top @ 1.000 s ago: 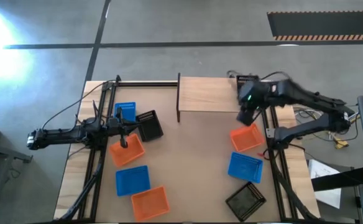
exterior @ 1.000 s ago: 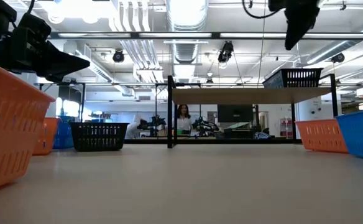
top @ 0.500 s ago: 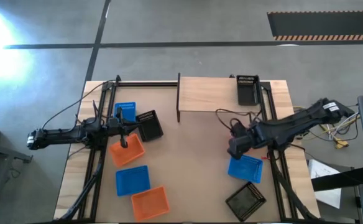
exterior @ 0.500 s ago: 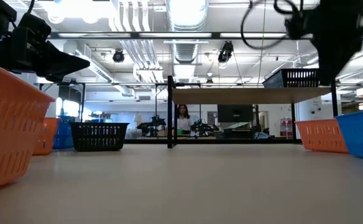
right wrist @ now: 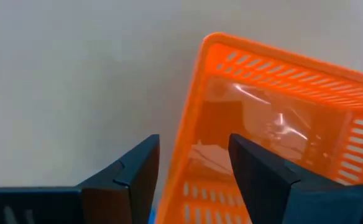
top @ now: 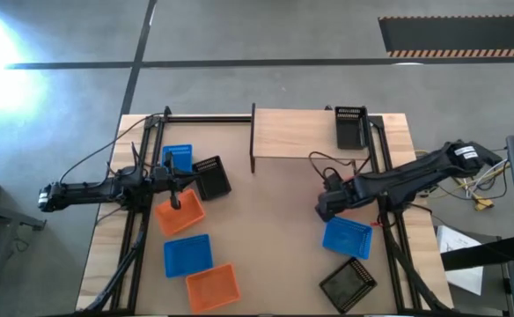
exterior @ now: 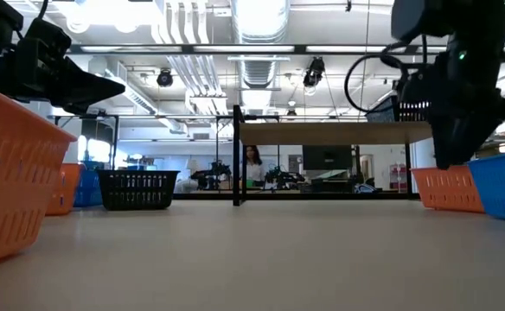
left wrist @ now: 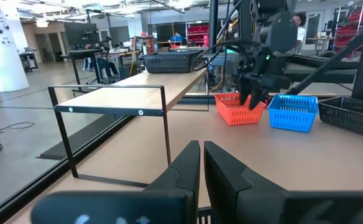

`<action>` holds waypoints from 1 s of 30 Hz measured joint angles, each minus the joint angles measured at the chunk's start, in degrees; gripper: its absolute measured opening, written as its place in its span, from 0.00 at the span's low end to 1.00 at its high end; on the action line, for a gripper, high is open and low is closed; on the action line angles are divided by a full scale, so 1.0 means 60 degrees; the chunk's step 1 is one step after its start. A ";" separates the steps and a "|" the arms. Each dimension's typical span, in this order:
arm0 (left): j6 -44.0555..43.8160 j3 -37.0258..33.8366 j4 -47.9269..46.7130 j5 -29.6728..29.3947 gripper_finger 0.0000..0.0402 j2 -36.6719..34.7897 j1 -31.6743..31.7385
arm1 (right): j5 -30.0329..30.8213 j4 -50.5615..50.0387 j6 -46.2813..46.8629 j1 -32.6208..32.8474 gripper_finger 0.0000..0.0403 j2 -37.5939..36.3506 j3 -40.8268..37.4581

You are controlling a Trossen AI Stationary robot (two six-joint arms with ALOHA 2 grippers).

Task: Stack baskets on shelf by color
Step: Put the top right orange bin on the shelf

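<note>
Right gripper (right wrist: 191, 168) fingers apart, straddling the orange basket (right wrist: 281, 124) rim on the counter, pickup step; next close, lift to shelf (top: 297, 132); left gripper (left wrist: 201, 163) fingers together, idle.

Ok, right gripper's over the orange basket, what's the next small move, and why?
Probably lower the right gripper a little and close on the near wall of the orange perforated plastic basket. Its open fingers already straddle that rim, and only one black mesh basket sits on the light-wood shelf.
</note>
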 joint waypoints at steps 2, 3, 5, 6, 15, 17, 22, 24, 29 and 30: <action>0.0000 -0.0001 0.0000 0.0002 0.02 0.0000 0.0001 | -0.0016 0.0020 -0.0163 -0.0080 0.44 0.0278 0.0000; 0.0000 -0.0001 0.0000 0.0002 0.02 0.0000 0.0004 | -0.0043 0.0050 -0.0282 -0.0104 0.43 0.0403 0.0000; 0.0000 -0.0001 0.0000 0.0001 0.02 0.0000 0.0004 | -0.0192 0.0185 -0.0516 -0.0138 0.40 0.0666 0.0000; 0.0000 -0.0001 0.0000 0.0002 0.02 0.0000 0.0003 | -0.0262 0.0251 -0.0663 -0.0151 0.38 0.0785 0.0005; 0.0000 0.0002 0.0000 0.0000 0.02 0.0000 0.0004 | -0.0528 0.0319 -0.2630 -0.0050 0.04 0.1306 0.1085; 0.0000 -0.0002 0.0004 -0.0001 0.02 0.0000 0.0004 | -0.0626 0.0328 -0.3553 0.0041 0.03 0.1366 0.1691; 0.0000 0.0001 0.0004 0.0002 0.02 0.0000 0.0003 | -0.1794 0.0441 -0.6354 0.0381 0.02 0.1639 0.3494; 0.0000 0.0000 0.0004 -0.0001 0.02 0.0000 0.0003 | -0.2309 0.0525 -0.7605 0.0532 0.02 0.1736 0.4265; 0.0000 -0.0002 0.0004 0.0002 0.02 0.0000 0.0004 | -0.1499 0.0540 -1.0448 0.0707 0.02 0.1830 0.5967; 0.0000 0.0001 0.0004 0.0002 0.02 0.0000 0.0004 | -0.1014 0.0477 -1.0868 0.0683 0.02 0.1830 0.6227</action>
